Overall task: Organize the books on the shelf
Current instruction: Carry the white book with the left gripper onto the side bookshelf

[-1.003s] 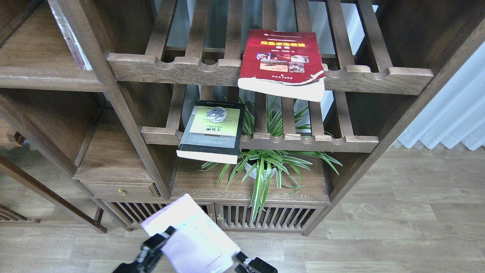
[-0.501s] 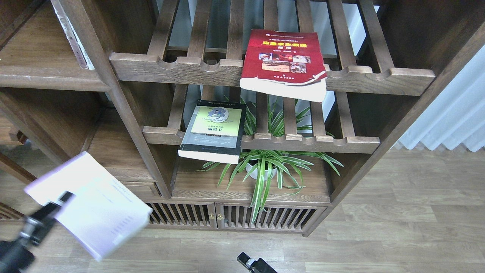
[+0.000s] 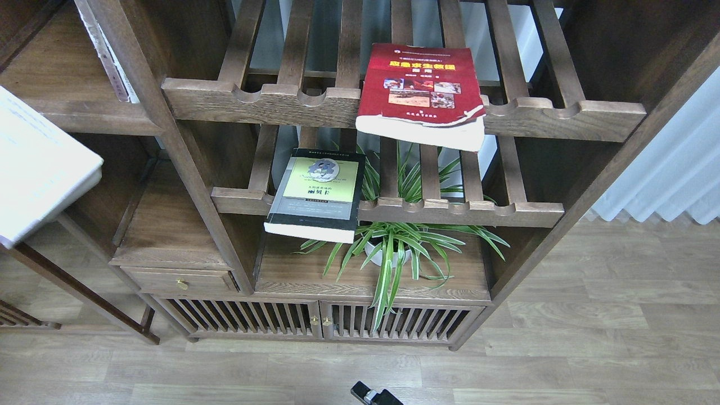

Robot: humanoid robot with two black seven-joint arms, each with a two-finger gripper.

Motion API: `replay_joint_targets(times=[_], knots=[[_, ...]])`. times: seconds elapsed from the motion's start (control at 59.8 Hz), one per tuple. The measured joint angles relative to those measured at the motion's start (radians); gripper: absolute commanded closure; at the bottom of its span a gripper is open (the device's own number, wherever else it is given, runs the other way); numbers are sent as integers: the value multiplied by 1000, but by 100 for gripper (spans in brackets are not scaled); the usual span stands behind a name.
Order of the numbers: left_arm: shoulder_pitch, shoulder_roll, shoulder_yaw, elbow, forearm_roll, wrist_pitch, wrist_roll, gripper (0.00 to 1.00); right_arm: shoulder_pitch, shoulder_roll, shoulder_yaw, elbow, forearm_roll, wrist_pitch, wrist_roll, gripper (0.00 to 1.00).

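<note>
The pale lavender-white book [image 3: 39,169] shows at the far left edge, tilted and partly cut off, in front of and just below the flat dark-brown shelf [image 3: 84,115]. No gripper shows on it; my left gripper is out of view. The thick red book [image 3: 422,90] lies on the upper slatted rack and overhangs its front rail. The black-bordered book with the yellow-green panel [image 3: 318,194] lies on the lower slatted rack and also overhangs. Only a black tip of my right gripper [image 3: 374,395] shows at the bottom edge, its fingers not told apart.
A spider plant in a white pot [image 3: 394,247] stands on the cabinet top under the racks. A drawer with a brass knob [image 3: 181,284] and slatted doors [image 3: 315,323] sit below. A thin pale spine [image 3: 107,56] leans at upper left. A white curtain [image 3: 669,180] hangs at the right.
The lavender-white book has gone from bottom centre to the left and up, now level with the flat shelf; the left gripper holding it has left the view. The right gripper tip stays low.
</note>
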Motion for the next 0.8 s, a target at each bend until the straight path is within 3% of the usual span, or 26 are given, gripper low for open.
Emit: replay_joint_targets(times=[0.1, 0.217, 0.468, 0.802], knots=[[-196, -40, -5, 82, 148, 0, 70, 95, 0, 0, -7, 0, 0, 0, 0, 1], [-414, -140, 6, 158, 394, 0, 102, 95, 0, 0, -9, 0, 0, 0, 0, 1], [-684, -355, -12, 206, 859, 0, 107, 95, -3, 0, -7, 0, 0, 0, -1, 1], [-979, -434, 75, 323, 1150, 0, 107, 94, -7, 0, -7, 0, 2, 0, 0, 1]])
